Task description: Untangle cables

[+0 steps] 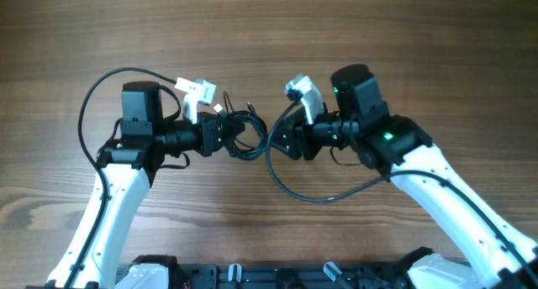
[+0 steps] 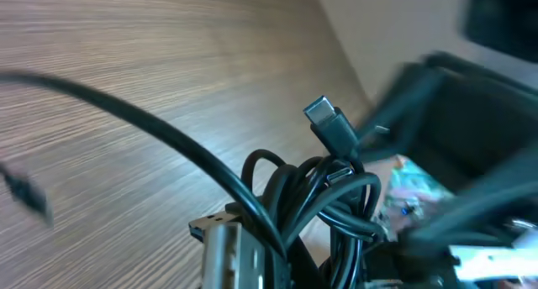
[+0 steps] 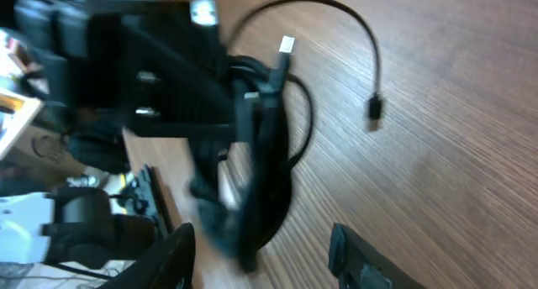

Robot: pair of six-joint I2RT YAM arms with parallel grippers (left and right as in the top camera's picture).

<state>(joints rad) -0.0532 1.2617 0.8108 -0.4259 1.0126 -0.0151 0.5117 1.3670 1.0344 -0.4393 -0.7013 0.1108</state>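
Black and thin, the cables are gathered in one knotted bundle over the middle of the wooden table, between the two arms. The left gripper is clamped tight on the bundle's left side. In its wrist view the loops crowd close to the camera. A slim dark plug sticks up out of them, and a silver plug lies low at the front.

The right gripper faces the bundle from the opposite side, just beside it. Its fingers stand well apart in the right wrist view, with the bundle hanging ahead of them. That view is blurred, so the fingers seem clear of the cords, though I cannot be sure. One loose end arcs away from the bundle over the wood and finishes in a small connector.
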